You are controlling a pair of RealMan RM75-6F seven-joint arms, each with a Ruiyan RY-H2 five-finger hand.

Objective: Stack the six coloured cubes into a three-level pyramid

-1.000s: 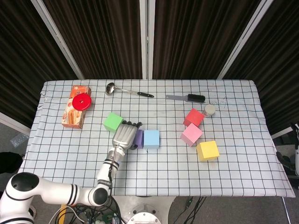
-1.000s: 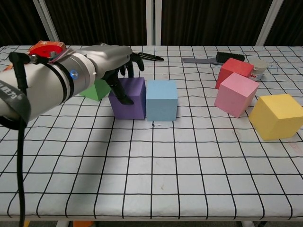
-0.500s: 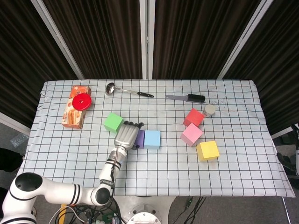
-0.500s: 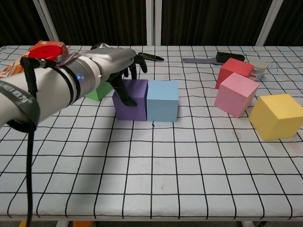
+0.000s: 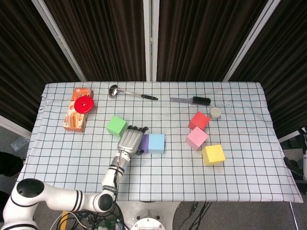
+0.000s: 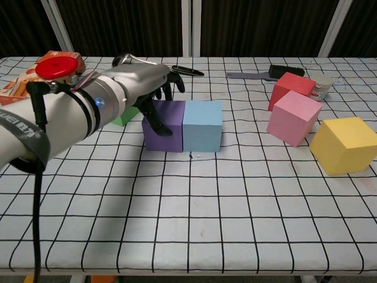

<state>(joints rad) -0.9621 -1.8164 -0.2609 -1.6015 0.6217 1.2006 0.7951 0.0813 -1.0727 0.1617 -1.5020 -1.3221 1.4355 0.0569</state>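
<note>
The purple cube [image 6: 164, 126] sits on the tabletop [image 6: 194, 224] with the left hand [image 6: 147, 82] draped over its left side and top; the thumb reaches down its near face, touching it, and in the head view the hand [image 5: 128, 140] hides most of the cube [image 5: 144, 143]. Whether the hand truly grips the cube or only presses against it I cannot tell. The right hand shows only partly, at the right edge of the head view.

Just to the right, the light blue cube [image 6: 202, 125] stands flush against the purple one, face to face, so these two look like the start of the bottom row. The green cube [image 5: 116, 125] lies just behind and left of the hand, mostly hidden by the arm in the chest view. Well apart on the right, the red cube [image 6: 291, 88], the pink cube [image 6: 293, 118] and the yellow cube [image 6: 346, 144] form a loose cluster, the pink and yellow ones tilted to the grid.

By my judgement the task is at an early stage: two of three base cubes are joined, nothing is stacked, and a third base cube plus the two upper levels remain.
</note>
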